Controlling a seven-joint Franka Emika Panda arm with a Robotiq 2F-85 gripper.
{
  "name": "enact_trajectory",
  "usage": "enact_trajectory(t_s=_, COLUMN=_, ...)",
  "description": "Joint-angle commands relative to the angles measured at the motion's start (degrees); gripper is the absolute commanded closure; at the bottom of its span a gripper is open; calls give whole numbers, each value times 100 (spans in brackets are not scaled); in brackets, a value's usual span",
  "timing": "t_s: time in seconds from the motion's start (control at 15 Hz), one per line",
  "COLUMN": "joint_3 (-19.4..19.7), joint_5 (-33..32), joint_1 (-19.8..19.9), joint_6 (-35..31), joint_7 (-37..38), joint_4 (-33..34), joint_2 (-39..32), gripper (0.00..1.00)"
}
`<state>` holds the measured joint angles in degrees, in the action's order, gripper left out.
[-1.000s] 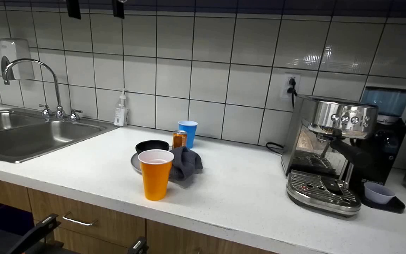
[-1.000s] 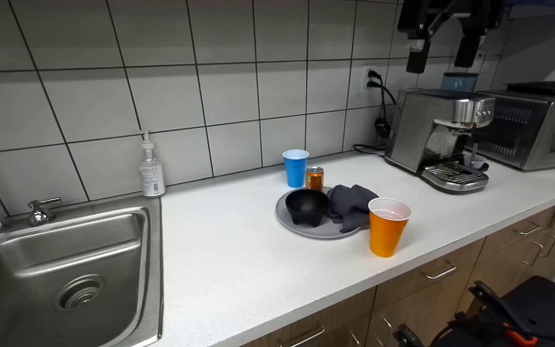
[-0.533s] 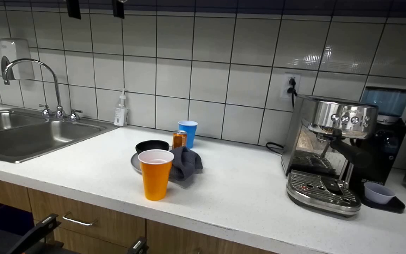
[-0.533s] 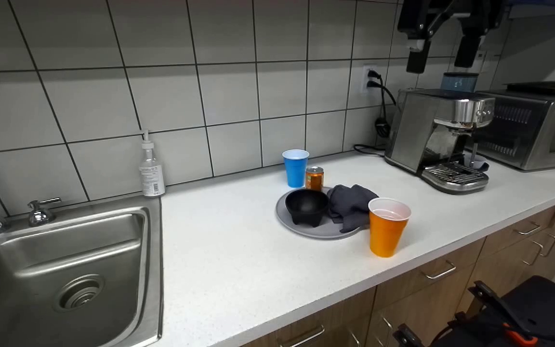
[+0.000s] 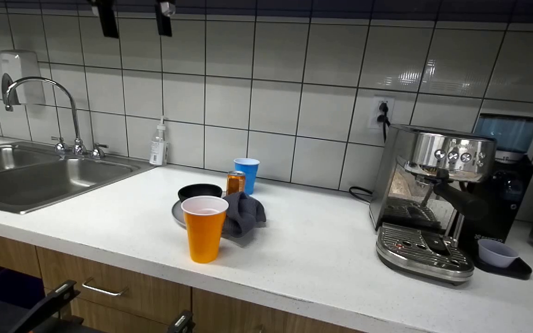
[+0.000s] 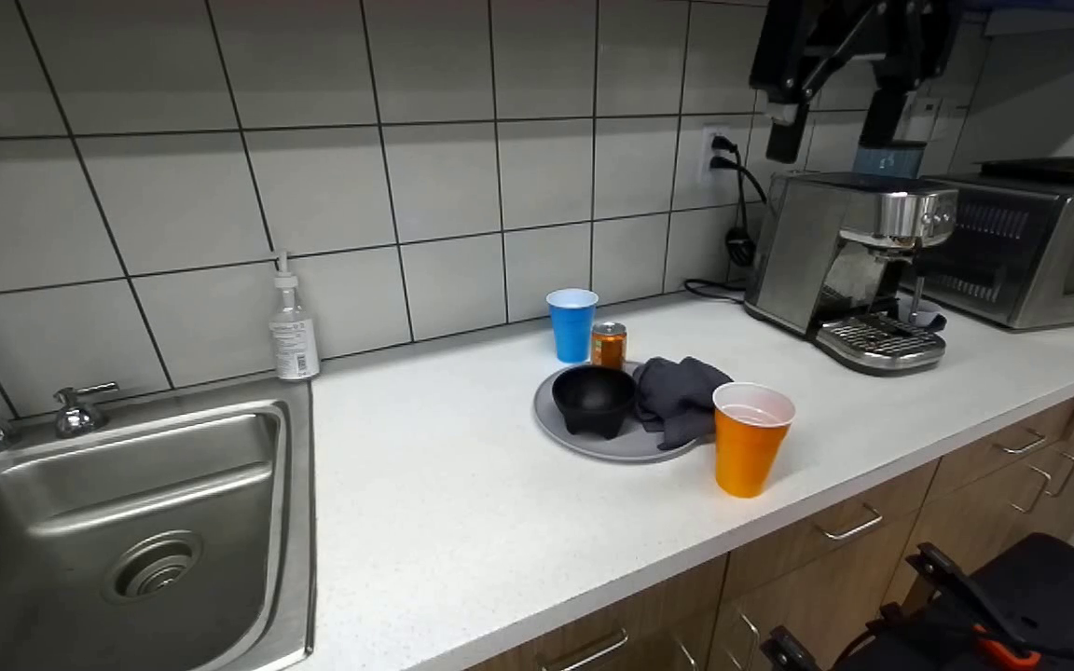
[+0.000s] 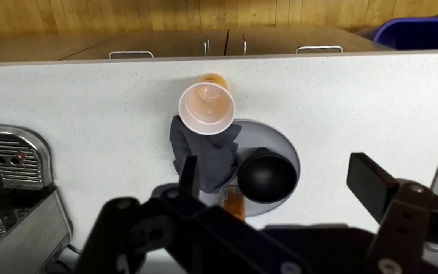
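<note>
My gripper (image 7: 278, 171) is open and empty, high above the counter. It also shows at the top of both exterior views (image 5: 138, 30) (image 6: 833, 140). Below it in the wrist view, a black bowl (image 7: 267, 178) stands on a round grey plate (image 7: 270, 137). A dark grey cloth (image 7: 207, 160) lies crumpled partly over the plate. An orange can (image 7: 232, 201) stands by the bowl, partly hidden by a finger. An upright orange cup (image 6: 750, 447) with a white inside stands near the counter's front edge. A blue cup (image 6: 572, 326) stands behind the can and is hidden in the wrist view.
A steel coffee machine (image 6: 845, 261) stands right of the plate in both exterior views, with a microwave (image 6: 1040, 247) beyond. A sink (image 6: 267, 522) and a pump bottle (image 6: 294, 335) are at left. The tiled wall (image 5: 275, 106) closes the back.
In the last half second my gripper has moved lower, shifting right in one exterior view and left in the other. It stays open. The things on the counter have not moved.
</note>
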<state>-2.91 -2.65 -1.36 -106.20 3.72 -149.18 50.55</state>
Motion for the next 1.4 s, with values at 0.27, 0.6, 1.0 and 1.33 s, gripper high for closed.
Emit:
enact_trajectory(t_s=0.27, joint_3=-413, joint_5=-386, joint_1=346, joint_6=-1643, joint_7=979, joint_4=-958, joint_2=-192, gripper=0)
enact_trajectory(t_s=0.6, joint_3=-555, joint_5=-384, joint_1=501, joint_6=-2186, joint_7=1467, joint_4=-968, joint_2=-755, gripper=0)
enact_trajectory(t_s=1.0, joint_3=-625, joint_5=-315, joint_1=448, joint_6=-2685, joint_7=1650, joint_4=-996, joint_2=-1374, gripper=0)
enact_trajectory(t_s=1.33, joint_3=-610, joint_5=-336, joint_1=389, joint_6=-3037, joint_7=1549, joint_4=-935, joint_2=-1994, gripper=0)
